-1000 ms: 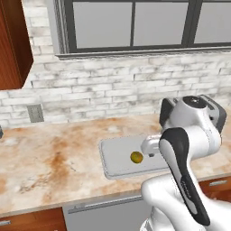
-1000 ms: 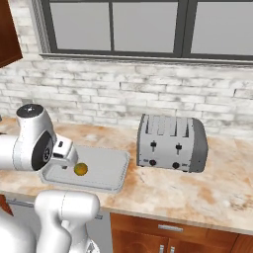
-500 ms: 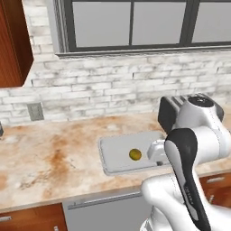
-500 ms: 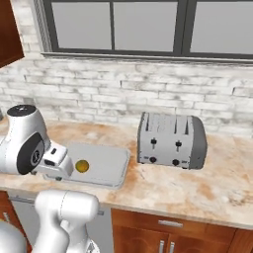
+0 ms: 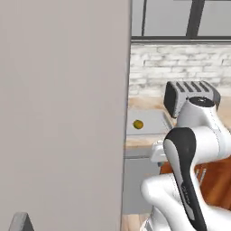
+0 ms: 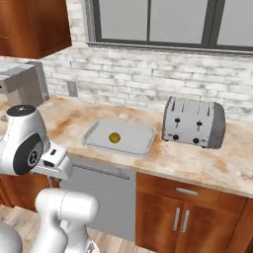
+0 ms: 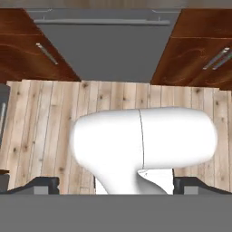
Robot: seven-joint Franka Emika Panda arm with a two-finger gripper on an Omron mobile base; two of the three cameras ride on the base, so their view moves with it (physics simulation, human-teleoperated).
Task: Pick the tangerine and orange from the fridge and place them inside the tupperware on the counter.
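Hand view | pincer spread wide, empty | aimed down at wooden floor

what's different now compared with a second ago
The base has driven back and swung left, so both base views shifted: a large grey panel now fills the left one. The hand, open and empty, now points at the wooden floor. The fruit stays in the tupperware, beside the toaster.

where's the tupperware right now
The tupperware sits on the counter left of the toaster in the right base view, holding one small fruit.
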